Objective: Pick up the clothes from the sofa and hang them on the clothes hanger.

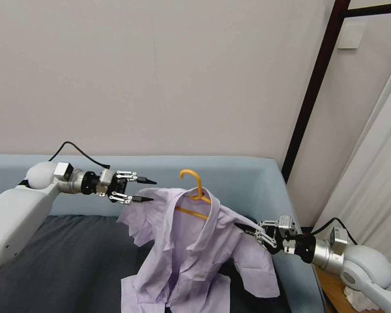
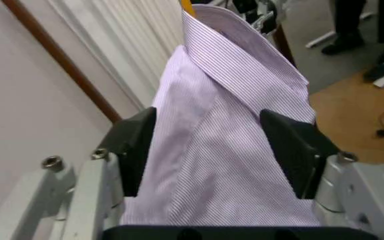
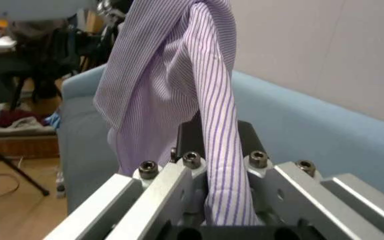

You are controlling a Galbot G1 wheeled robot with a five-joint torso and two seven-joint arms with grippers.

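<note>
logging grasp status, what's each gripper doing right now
left gripper: open, fingers either side of the shirt
right gripper: shut on the shirt

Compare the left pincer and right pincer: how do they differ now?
Left pincer is open, straddling the lilac striped fabric shirt; right pincer is shut on it. Left pincer sits higher than the right pincer. Both reach the shirt draped on the yellow plastic hanger.
</note>
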